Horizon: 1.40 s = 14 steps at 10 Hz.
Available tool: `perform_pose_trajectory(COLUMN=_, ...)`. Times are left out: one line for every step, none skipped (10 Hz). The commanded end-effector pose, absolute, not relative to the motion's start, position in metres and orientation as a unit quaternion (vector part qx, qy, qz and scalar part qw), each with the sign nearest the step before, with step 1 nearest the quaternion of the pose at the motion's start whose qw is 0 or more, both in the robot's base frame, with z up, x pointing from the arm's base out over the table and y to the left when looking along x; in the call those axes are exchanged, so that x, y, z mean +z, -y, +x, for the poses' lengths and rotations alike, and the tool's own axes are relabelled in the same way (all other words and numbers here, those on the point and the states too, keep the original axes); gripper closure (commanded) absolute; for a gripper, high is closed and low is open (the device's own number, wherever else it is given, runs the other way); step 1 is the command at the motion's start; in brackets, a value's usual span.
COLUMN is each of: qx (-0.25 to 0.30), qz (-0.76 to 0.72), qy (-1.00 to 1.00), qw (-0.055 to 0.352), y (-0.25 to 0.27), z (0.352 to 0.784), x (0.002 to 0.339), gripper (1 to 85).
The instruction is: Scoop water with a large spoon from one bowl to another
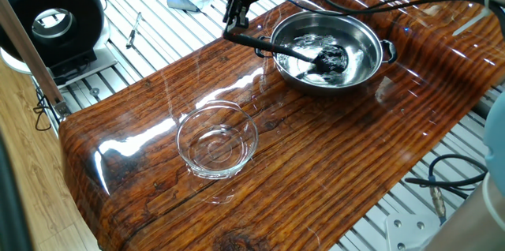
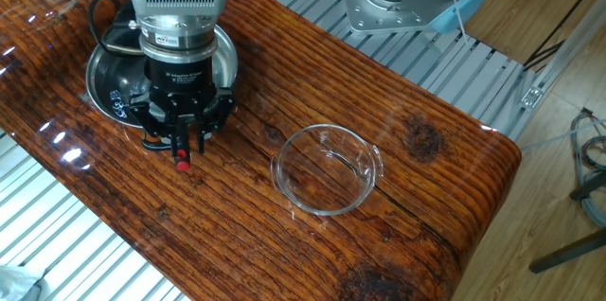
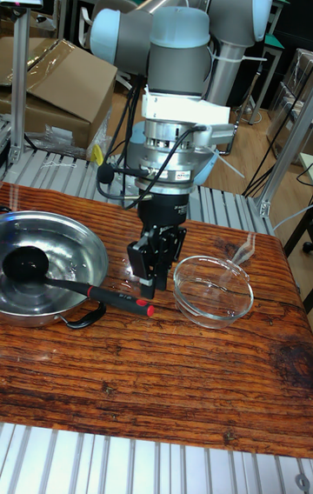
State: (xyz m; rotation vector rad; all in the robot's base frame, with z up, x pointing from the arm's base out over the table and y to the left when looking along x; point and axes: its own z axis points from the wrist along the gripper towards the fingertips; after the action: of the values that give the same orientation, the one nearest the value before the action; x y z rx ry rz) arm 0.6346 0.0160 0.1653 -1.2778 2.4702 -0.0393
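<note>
Wooden table (image 1: pixel 316 164): glossy, strongly grained top on which both bowls are carried.

Steel bowl (image 1: pixel 355 65): wide and shiny, with small side handles, set near one end of the table. Water (image 1: pixel 304 46) is seen in it only as a bright, rippled sheen. It is judged stiff and heavy enough to stay put under the dipping.

Glass bowl (image 3: pixel 214 289): small, clear and thick-rimmed, placed well apart from the steel bowl. No water can be made out in it. It is judged fragile, light and easily nudged.

Gripper (image 3: pixel 151 283): pointed downward just outside the steel bowl's rim, fingers closed on the ladle's handle near its red-tipped end.

Ladle (image 3: pixel 78 285): black plastic, with a long thin handle and a small deep scoop lowered inside the steel bowl. It is judged light and stiff. Its smooth handle is best gripped near the end, as here, and any twist would be expected to spill the load.
</note>
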Motion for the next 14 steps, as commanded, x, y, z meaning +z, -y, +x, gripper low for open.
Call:
perform_pose_trajectory(qx=-0.028, qz=-0.433, qy=-0.887, qw=0.161, y=0.001, z=0.626, x=0.16, gripper=49.7)
perform_pose_trajectory(qx=-0.035, qz=-0.428, qy=-0.89, qw=0.155, y=0.006, z=0.624, x=0.158, gripper=49.7)
perform_pose_trajectory(qx=-0.04, qz=-0.425, qy=-0.891, qw=0.152, y=0.01, z=0.621, x=0.158, gripper=50.0)
perform_pose_trajectory(qx=-0.042, qz=-0.425, qy=-0.891, qw=0.155, y=0.012, z=0.621, x=0.157, gripper=51.0)
perform_pose_trajectory(qx=-0.042, qz=-0.421, qy=-0.893, qw=0.153, y=0.012, z=0.621, x=0.157, gripper=52.0)
perform_pose_trajectory(qx=-0.047, qz=-0.412, qy=-0.898, qw=0.148, y=0.015, z=0.622, x=0.158, gripper=59.7)
perform_pose_trajectory(qx=-0.05, qz=-0.397, qy=-0.904, qw=0.147, y=0.016, z=0.623, x=0.161, gripper=69.7)
perform_pose_trajectory(qx=-0.053, qz=-0.383, qy=-0.911, qw=0.143, y=0.016, z=0.626, x=0.168, gripper=84.3)
perform_pose_trajectory(qx=-0.054, qz=-0.371, qy=-0.918, qw=0.133, y=0.008, z=0.63, x=0.182, gripper=84.7)
perform_pose_trajectory(qx=-0.05, qz=-0.36, qy=-0.924, qw=0.123, y=-0.007, z=0.632, x=0.198, gripper=84.7)
perform_pose_trajectory(qx=-0.045, qz=-0.342, qy=-0.932, qw=0.108, y=-0.012, z=0.626, x=0.203, gripper=84.7)
perform_pose_trajectory(qx=-0.052, qz=-0.325, qy=-0.939, qw=0.101, y=-0.006, z=0.624, x=0.202, gripper=84.7)
perform_pose_trajectory(qx=-0.044, qz=-0.297, qy=-0.948, qw=0.105, y=-0.009, z=0.624, x=0.202, gripper=84.7)
perform_pose_trajectory(qx=-0.044, qz=-0.283, qy=-0.952, qw=0.109, y=-0.009, z=0.626, x=0.203, gripper=84.7)
